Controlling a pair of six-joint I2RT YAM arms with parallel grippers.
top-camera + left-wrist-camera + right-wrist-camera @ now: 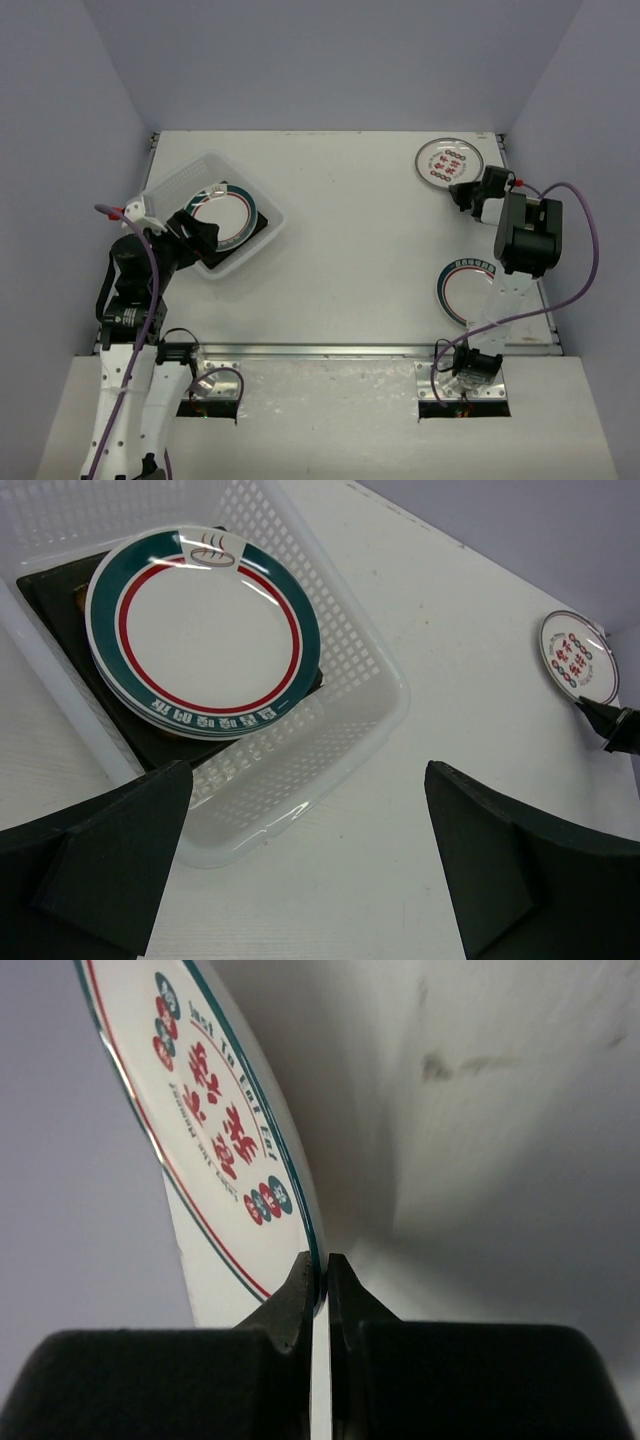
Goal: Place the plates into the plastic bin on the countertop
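- We see the left arm (130, 280) folded low at the near left of the countertop (350, 260). Its wrist tips down, so the left gripper (305, 772) faces the plastic bin (350, 670).
- The left gripper's two dark fingers (100, 870) are spread wide and hold nothing. The bin's near corner lies just ahead of them, in the gap between them.
- We see the right arm (525, 235) stretched out to the far right corner, with its last link turned left toward a plate.
- The right gripper (322, 1272) is pinched closed on the red-lettered plate (220, 1140), with the thin rim caught between both fingertips.
- That plate is round and white, with a fine teal and red edge line, red characters, and small teal and red roundels. We cannot tell whether it is lifted off the surface.
- Ahead and to the left of the left gripper, a stack of plates (205, 630) sits inside the bin. The top one is round and white, with a broad teal band carrying white characters and a red ring inside it.
- A dark square plate (45, 595) lies under the stack, on the bin floor.
- The bin is clear, with latticed walls and rounded corners.
- A teal-rimmed plate (460, 285) lies on the countertop on the near side of the right gripper, partly hidden under that arm.
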